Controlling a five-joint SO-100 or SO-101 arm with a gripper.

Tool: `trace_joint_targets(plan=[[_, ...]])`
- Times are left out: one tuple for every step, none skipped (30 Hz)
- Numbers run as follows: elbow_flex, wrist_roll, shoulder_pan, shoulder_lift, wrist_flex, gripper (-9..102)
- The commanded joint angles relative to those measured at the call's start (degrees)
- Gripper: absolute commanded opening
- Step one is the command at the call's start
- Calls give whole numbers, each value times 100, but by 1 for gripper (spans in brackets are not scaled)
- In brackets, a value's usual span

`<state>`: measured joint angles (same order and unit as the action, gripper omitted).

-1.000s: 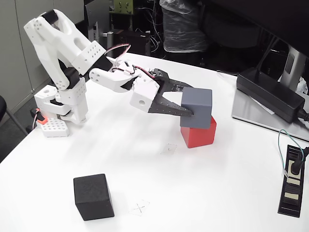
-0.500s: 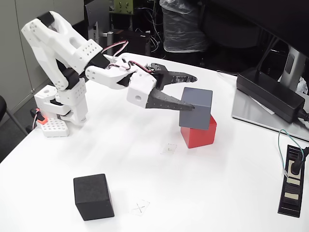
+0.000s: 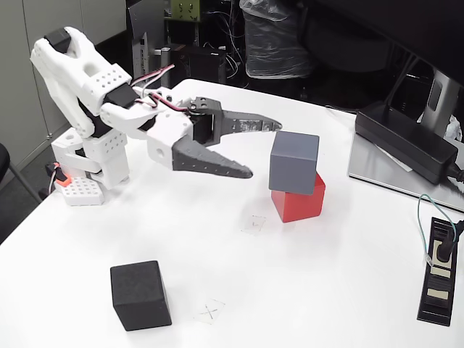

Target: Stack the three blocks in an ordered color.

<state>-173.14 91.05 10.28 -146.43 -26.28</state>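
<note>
Matte grey cube (image 3: 293,163) sits on red cube (image 3: 299,204); black cube (image 3: 141,294) apart; spread-fingered gripper (image 3: 262,148) holds nothing.

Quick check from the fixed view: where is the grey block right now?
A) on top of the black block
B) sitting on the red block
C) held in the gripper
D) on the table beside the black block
B: the grey block sits on the red block, while the open gripper is clear of it, to its left.
</note>
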Motion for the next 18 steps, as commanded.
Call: trace_joint_targets(plan=[[88, -536, 88, -343, 325, 39], [176, -712, 88, -475, 527, 39], [272, -861, 97, -615, 747, 39], [378, -976, 114, -756, 1028, 39], [501, -1107, 123, -888, 1345, 39], [642, -1160, 149, -1011, 1696, 39], [782, -1239, 158, -1107, 2057, 39], [949, -1283, 167, -1204, 2479, 39], [1107, -1301, 176, -1274, 2909, 39], [1292, -1301, 185, -1327, 3375, 39], [1468, -1310, 246, -1354, 3823, 39], [1679, -1310, 360, -1371, 4289, 39], [1898, -1301, 492, -1371, 4755, 39], [2127, -1274, 624, -1371, 5212, 39], [2355, -1257, 738, -1362, 5634, 39], [2593, -1239, 853, -1354, 6047, 39], [2830, -1239, 949, -1327, 6434, 39], [3059, -1239, 1046, -1310, 6794, 39]])
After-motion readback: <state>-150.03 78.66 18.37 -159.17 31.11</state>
